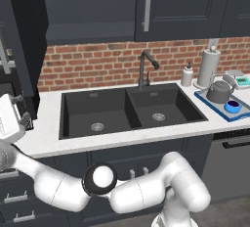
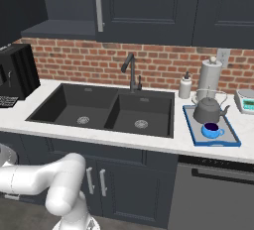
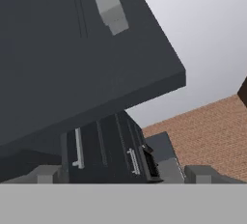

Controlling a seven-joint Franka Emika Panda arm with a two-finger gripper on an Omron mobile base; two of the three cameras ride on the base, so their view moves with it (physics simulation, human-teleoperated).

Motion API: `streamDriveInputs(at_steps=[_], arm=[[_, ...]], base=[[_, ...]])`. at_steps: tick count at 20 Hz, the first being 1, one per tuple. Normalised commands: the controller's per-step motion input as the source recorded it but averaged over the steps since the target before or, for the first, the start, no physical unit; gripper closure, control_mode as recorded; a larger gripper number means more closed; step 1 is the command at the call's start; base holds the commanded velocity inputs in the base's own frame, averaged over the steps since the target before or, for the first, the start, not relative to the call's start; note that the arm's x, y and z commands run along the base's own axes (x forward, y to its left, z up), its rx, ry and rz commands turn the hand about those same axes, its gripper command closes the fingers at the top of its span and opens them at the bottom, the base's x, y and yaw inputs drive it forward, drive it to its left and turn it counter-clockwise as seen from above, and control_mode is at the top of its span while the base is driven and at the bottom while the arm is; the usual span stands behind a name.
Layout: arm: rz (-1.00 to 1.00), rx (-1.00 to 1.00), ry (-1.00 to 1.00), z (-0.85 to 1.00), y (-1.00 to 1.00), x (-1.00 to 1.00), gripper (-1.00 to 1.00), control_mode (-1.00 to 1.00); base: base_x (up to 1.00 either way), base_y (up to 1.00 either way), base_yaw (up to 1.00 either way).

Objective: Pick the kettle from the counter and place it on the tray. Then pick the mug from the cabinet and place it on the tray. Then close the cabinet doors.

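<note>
Jaws are spread wide with nothing in them, gripper (image 1: 23, 118) way off at the left end of the desk (image 1: 49, 138), close under the swung-out cabinet door (image 3: 72, 49). Kettle (image 2: 208, 110) and mug (image 2: 212, 130) both sit on the tray (image 2: 233, 142) right of the sink (image 2: 163, 110), so I reckon only the doors are left. I'd guess that door is a stiff, hinged panel that swings easy, so I'd push flat on its face or hook the long silver bar handle (image 3: 110, 6) rather than pinch its edge.
</note>
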Motion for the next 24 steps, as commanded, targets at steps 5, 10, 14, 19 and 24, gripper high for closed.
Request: streamDriveInputs(at_steps=[5,10,14,19,24], arm=[[0.34,0.0,0.05,-0.2,0.03,-0.04,-1.0,-1.0],[0.45,0.0,0.13,-0.17,0.31,0.34,-1.0,-1.0],[0.48,0.0,0.08,-0.13,0.26,0.38,-1.0,-1.0],[0.43,0.0,0.04,-0.04,0.23,0.37,-1.0,-1.0],[0.29,0.0,0.0,0.07,0.11,0.37,-1.0,-1.0]], base=[[0.0,0.0,0.0],[0.0,0.0,0.0],[0.0,0.0,0.0],[0.0,0.0,0.0],[0.0,0.0,0.0]])
